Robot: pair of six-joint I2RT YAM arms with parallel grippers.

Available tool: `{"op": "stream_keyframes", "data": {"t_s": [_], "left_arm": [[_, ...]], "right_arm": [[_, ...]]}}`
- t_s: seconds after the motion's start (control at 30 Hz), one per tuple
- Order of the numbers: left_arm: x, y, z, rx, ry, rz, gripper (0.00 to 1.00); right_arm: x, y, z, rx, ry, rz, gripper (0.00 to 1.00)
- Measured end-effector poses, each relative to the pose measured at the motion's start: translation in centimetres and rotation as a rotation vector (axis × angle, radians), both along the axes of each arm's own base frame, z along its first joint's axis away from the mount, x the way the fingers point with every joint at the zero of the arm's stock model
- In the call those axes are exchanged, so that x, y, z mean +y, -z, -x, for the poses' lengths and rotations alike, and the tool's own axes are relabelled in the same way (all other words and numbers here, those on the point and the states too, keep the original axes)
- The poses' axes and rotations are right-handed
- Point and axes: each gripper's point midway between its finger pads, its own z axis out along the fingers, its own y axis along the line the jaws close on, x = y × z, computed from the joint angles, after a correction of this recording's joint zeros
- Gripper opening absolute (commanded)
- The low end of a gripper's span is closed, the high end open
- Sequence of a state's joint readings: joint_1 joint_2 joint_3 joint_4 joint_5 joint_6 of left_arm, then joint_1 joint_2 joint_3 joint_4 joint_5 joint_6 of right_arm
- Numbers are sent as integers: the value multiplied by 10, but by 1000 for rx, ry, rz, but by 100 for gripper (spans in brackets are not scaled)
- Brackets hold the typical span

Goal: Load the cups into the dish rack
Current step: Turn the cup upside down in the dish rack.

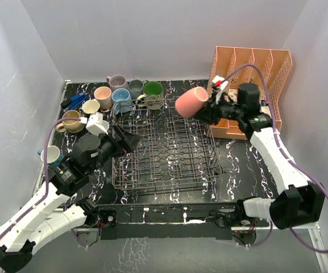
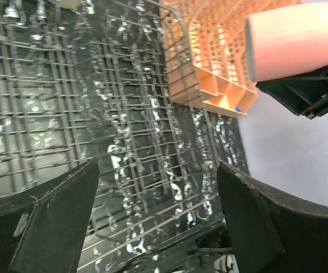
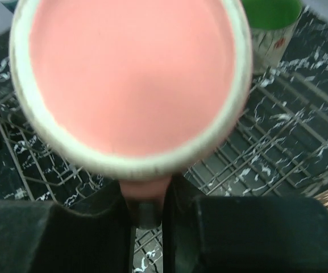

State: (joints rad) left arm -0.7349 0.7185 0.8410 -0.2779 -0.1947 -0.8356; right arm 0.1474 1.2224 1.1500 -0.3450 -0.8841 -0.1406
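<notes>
The right hand (image 1: 210,109) pinches what looks like the handle of the pink cup (image 1: 191,102), holding it tipped sideways above the far right corner of the dish rack (image 1: 169,162), clear of the tines for lowering, while the left hand (image 1: 127,140) moves wide open and empty at the rack's left edge.

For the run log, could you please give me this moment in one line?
right jaws: shut on pink cup, over dish rack | left jaws: open, empty
</notes>
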Motion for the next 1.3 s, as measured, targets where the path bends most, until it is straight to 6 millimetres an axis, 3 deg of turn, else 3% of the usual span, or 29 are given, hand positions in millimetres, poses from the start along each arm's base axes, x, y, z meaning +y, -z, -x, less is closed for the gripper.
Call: {"op": "stream_keyframes", "data": {"t_s": [0.13, 0.27, 0.57, 0.73, 0.83, 1.17, 1.3], "left_arm": [[22, 10, 6, 9, -57, -59, 82], [34, 14, 8, 13, -94, -87, 82], [45, 20, 11, 30, -134, -108, 82], [52, 13, 15, 20, -154, -76, 82], [55, 11, 18, 18, -163, -57, 82], [61, 11, 24, 28, -179, -33, 82], [62, 13, 25, 35, -181, -35, 82]], "right_arm": [[20, 47, -7, 95, 16, 120, 8], [32, 82, -15, 154, 50, 208, 8], [17, 140, -60, 227, 321, 284, 8], [7, 170, -68, 248, 405, 297, 8], [4, 173, -73, 225, 437, 291, 8], [10, 147, -110, 80, 496, 155, 8], [9, 162, -115, 38, 508, 131, 8]]}}
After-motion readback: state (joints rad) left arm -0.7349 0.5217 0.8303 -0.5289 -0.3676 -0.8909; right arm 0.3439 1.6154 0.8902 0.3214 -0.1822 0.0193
